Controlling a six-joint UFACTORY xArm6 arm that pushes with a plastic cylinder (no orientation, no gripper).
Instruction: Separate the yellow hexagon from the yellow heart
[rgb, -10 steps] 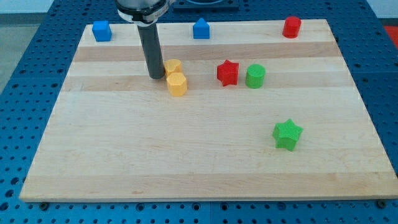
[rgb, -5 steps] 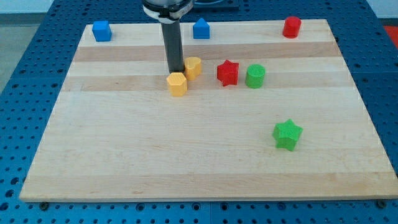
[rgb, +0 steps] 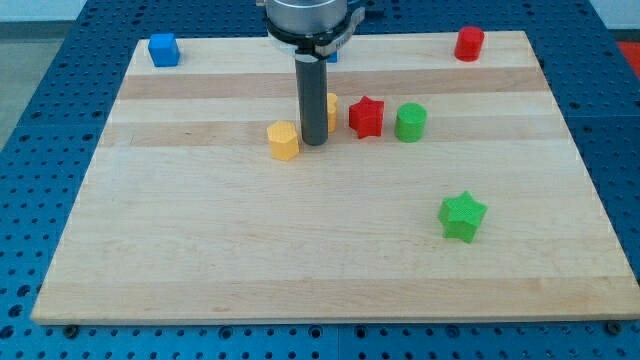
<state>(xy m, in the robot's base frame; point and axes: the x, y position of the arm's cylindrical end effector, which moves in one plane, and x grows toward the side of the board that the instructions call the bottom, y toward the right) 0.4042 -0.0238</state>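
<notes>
My tip (rgb: 315, 142) sits btwn the yellow hexagon (rgb: 284, 140), just to its left, & the yellow heart (rgb: 331, 108), mostly hidden behind the rod. Red star (rgb: 366, 116) is just right of the heart, green cylinder (rgb: 410, 122) beside it; green star (rgb: 462, 216) lies well below.

The desk (rgb: 200, 240) is made of pale wood marked with lengthwise grain stripes. Two yellow blocks are seen: a hexagon (rgb: 284, 140) and a heart (rgb: 331, 108). A red star (rgb: 366, 116), a red cylinder (rgb: 468, 43), a green cylinder (rgb: 410, 122), a green star (rgb: 462, 216) and a blue cube (rgb: 163, 49) are shown. The rod is dark grey to my tip (rgb: 315, 143).
</notes>
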